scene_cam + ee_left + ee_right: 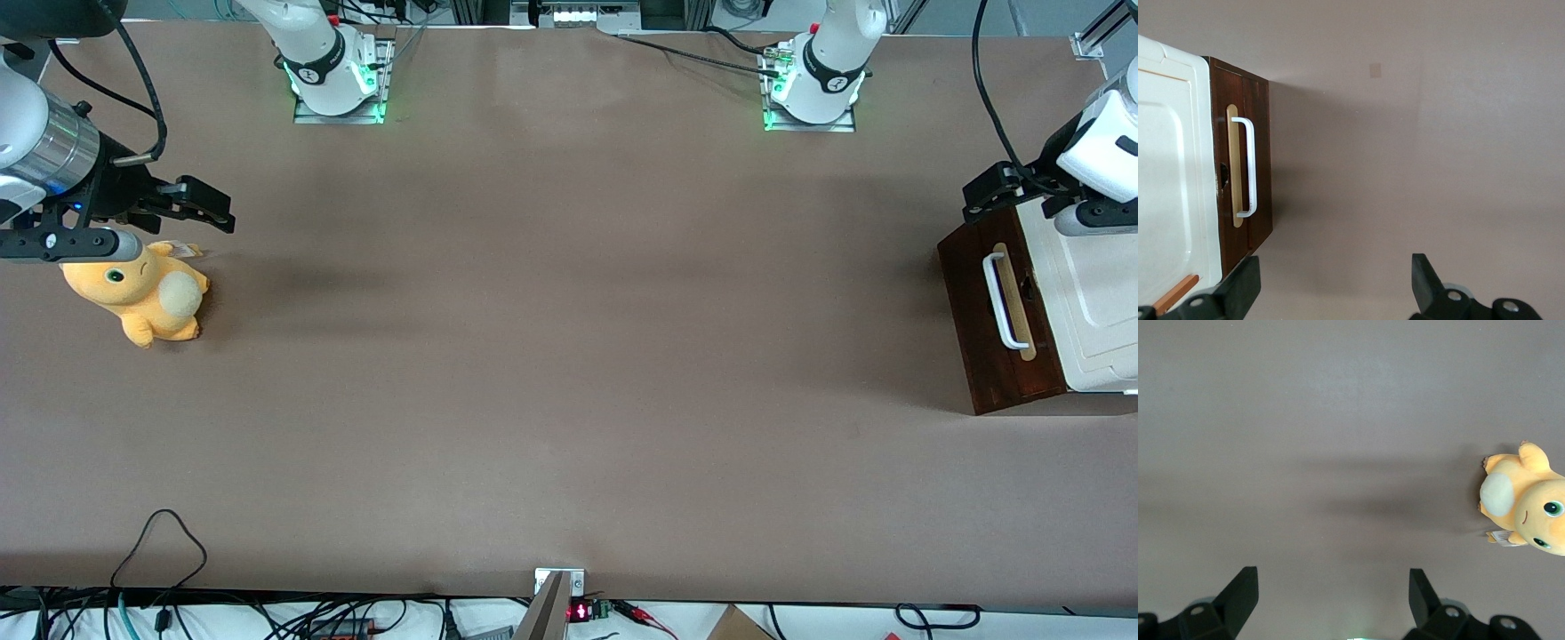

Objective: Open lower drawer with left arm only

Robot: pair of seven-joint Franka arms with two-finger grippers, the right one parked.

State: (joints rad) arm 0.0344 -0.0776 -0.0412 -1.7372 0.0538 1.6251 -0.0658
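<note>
A yellow plush toy (142, 293) lies near the parked arm's end of the brown tabletop (551, 356). At the working arm's end stands the lower drawer (991, 311), shut, its dark front facing the tabletop's middle and its white bar handle (1000, 300) running front-to-back. The cream box top (1098, 311) is cut off at the edge. The left arm's hand (1335, 283) hovers above the drawer front, fingers spread wide, holding nothing.

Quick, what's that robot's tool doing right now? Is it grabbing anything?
Tool: open, holding nothing, hovering above the drawer, not touching its handle.
</note>
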